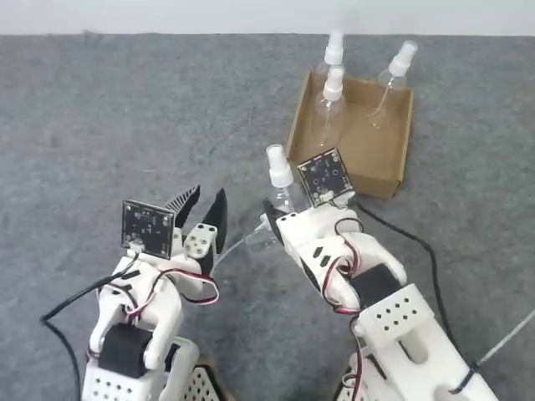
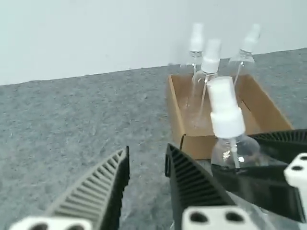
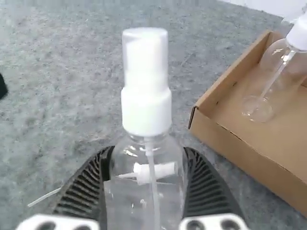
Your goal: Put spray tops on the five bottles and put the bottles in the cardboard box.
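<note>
Right gripper (image 3: 147, 160): clamps clear spray-topped plastic bottle (image 3: 145, 96) just beside brown cardboard box (image 1: 376, 180). Left gripper (image 2: 146, 151): jaws spread, empty, farther off.

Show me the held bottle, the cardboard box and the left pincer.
held bottle (image 3: 139, 158), right wrist view, its clear body.
cardboard box (image 1: 361, 149), high view, bare inner floor.
left pincer (image 1: 207, 194), high view, midway between its fingertips.

Left gripper (image 2: 147, 148) hangs with jaws apart; right gripper (image 3: 147, 155) clamps a bottle (image 3: 145, 115).

No legible text or labels
</note>
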